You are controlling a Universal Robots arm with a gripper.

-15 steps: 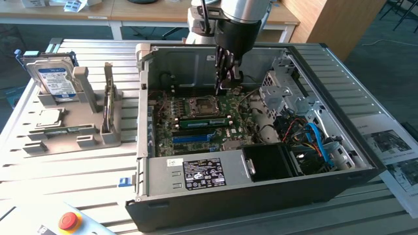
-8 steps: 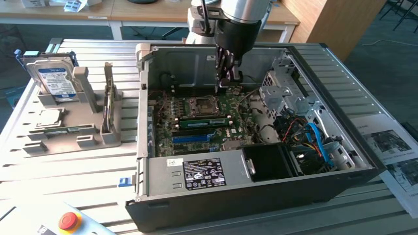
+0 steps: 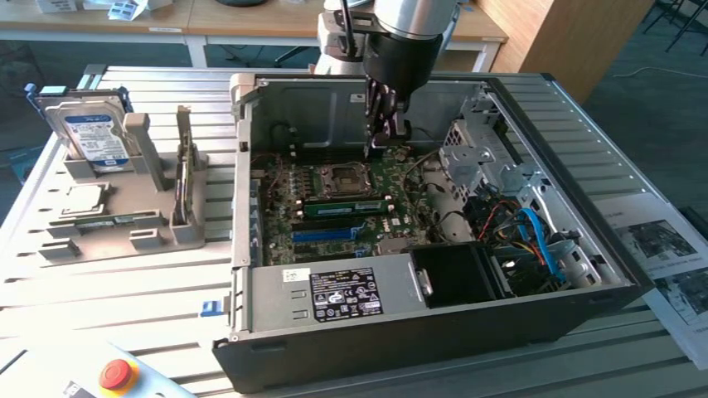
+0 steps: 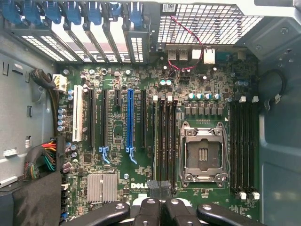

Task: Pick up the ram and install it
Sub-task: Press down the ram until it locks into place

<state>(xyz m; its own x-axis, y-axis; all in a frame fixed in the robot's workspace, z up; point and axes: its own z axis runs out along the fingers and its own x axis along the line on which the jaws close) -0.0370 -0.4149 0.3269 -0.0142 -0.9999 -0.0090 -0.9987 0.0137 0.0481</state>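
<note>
Fingers (image 4: 149,212) pressed together on nothing visible, over black plastic memory slots (image 4: 164,141). Thin green circuit-board ram stick (image 3: 345,207) sits along them beside the square silver processor socket (image 3: 337,177). It is likely light, stiff and fragile, best pinched across its flat faces near the top edge.

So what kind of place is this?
Probably a robotics lab bench: an open PC case on a slotted metal table, a fixture holding a hard drive, and a red emergency-stop button.

White "DELL" lettering (image 4: 139,186) is printed on the green motherboard (image 4: 117,136), beside the silver heatsink (image 4: 102,187). The power supply's black label (image 3: 345,296) and the hard drive's label (image 3: 94,137) carry print too small to read.
</note>
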